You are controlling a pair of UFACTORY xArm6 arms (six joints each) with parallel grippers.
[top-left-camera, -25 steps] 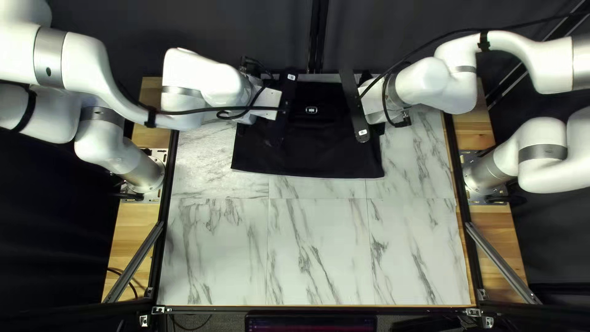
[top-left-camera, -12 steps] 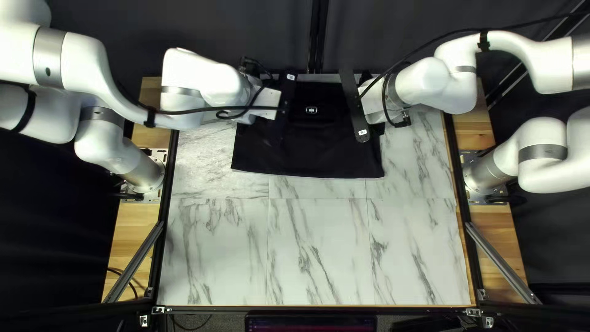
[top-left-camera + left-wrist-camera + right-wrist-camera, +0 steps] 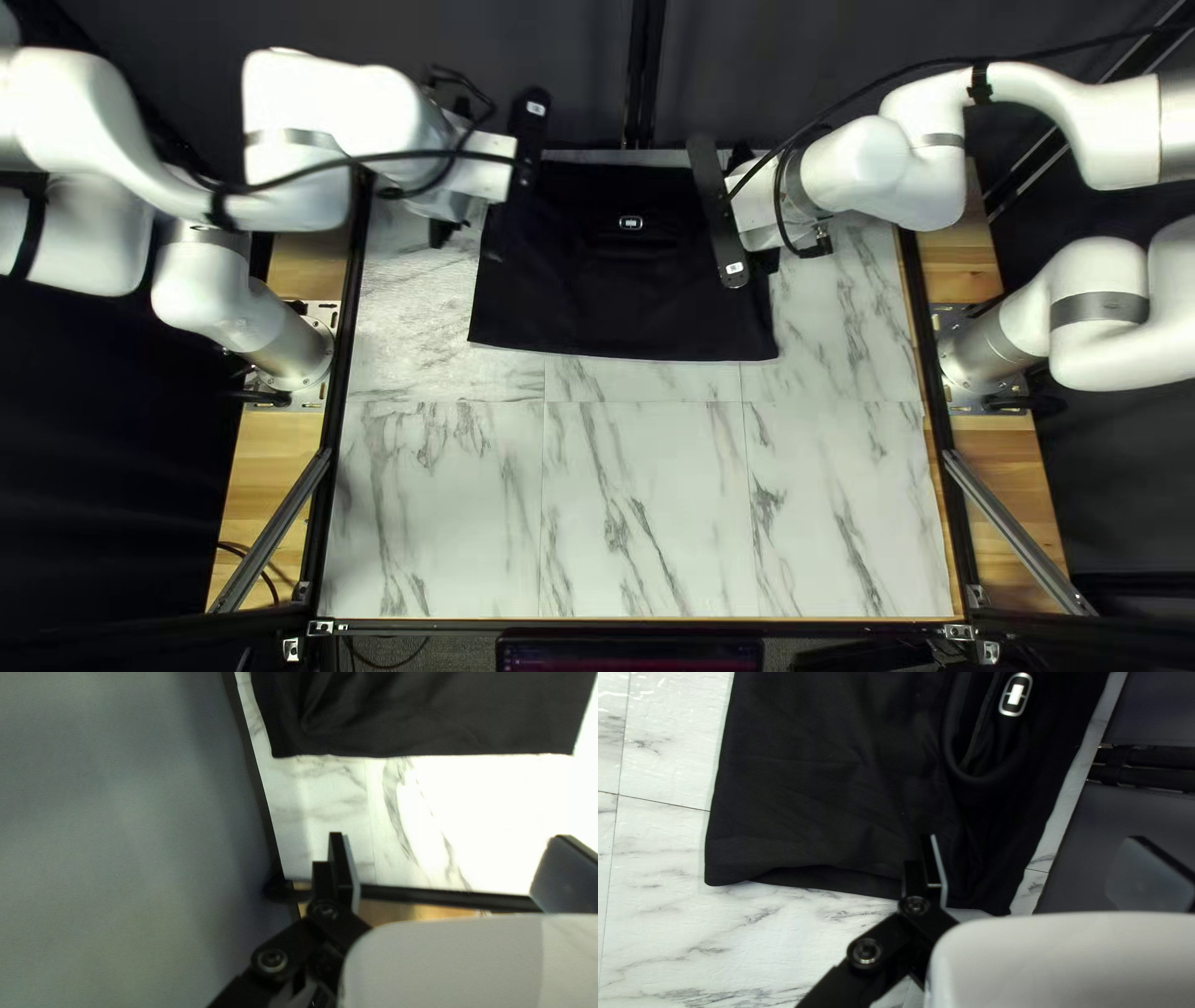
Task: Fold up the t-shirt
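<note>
My left gripper (image 3: pixel 450 836) gapes wide, holding nothing, beside the t-shirt (image 3: pixel 623 299); my right gripper (image 3: pixel 1032 837), also spread and empty, reaches over its opposite side. The shirt lies flat at the table's (image 3: pixel 647 498) far edge. I judge I'm between folds; next, 2 edges need pinching evenly.

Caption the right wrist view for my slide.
Open right gripper at the edge of a black t-shirt on marbled tabletop.

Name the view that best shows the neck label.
Right wrist view: the neck label shows largest, its pale rim and white centre distinct. The top left view shows it small; the left wrist view shows black shirt cloth, no label.
</note>
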